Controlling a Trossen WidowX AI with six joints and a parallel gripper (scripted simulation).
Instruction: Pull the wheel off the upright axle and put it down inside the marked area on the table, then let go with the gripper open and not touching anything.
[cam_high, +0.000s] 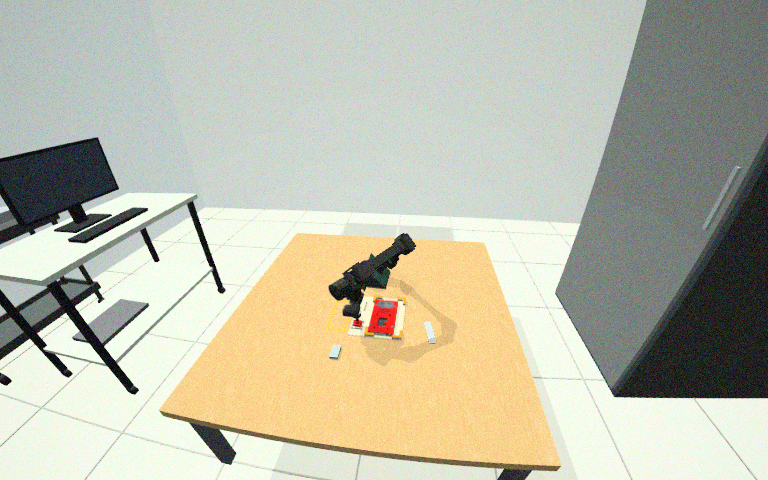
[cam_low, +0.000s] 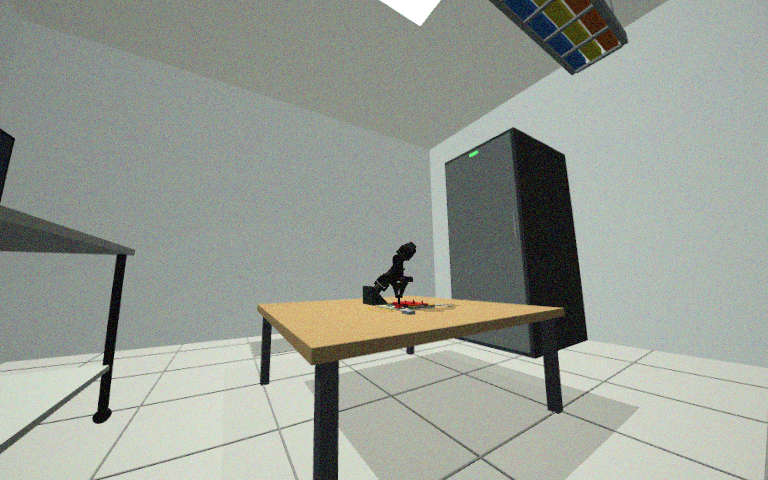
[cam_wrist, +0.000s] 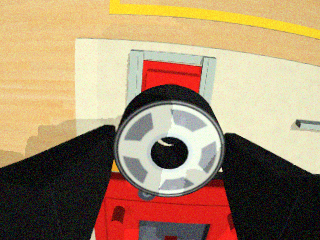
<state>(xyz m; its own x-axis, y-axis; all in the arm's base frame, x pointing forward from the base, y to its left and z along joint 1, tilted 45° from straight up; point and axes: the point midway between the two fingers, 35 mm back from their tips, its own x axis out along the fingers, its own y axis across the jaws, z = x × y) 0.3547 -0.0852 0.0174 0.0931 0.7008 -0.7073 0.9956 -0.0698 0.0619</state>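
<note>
My gripper (cam_wrist: 169, 140) (cam_high: 352, 310) (cam_low: 399, 294) is shut on the wheel (cam_wrist: 190, 120), a black tyre with a grey-and-white hub. Its two black fingers clamp the tyre from left and right. The wheel hangs over the near-left end of the red assembly (cam_wrist: 120, 196) (cam_high: 384, 316) (cam_low: 408, 304), which sits on a cream base plate (cam_wrist: 260, 94). The wheel covers the axle, so I cannot tell whether it is still on it. The yellow outline of the marked area (cam_wrist: 200, 15) (cam_high: 330, 319) lies on the table just left of the base plate.
Two small grey blocks lie on the wooden table (cam_high: 396, 407): one (cam_high: 335, 351) in front of the assembly and one (cam_high: 430, 331) to its right. A desk with a monitor (cam_high: 50, 181) stands at the left and a tall grey cabinet (cam_high: 668, 198) at the right.
</note>
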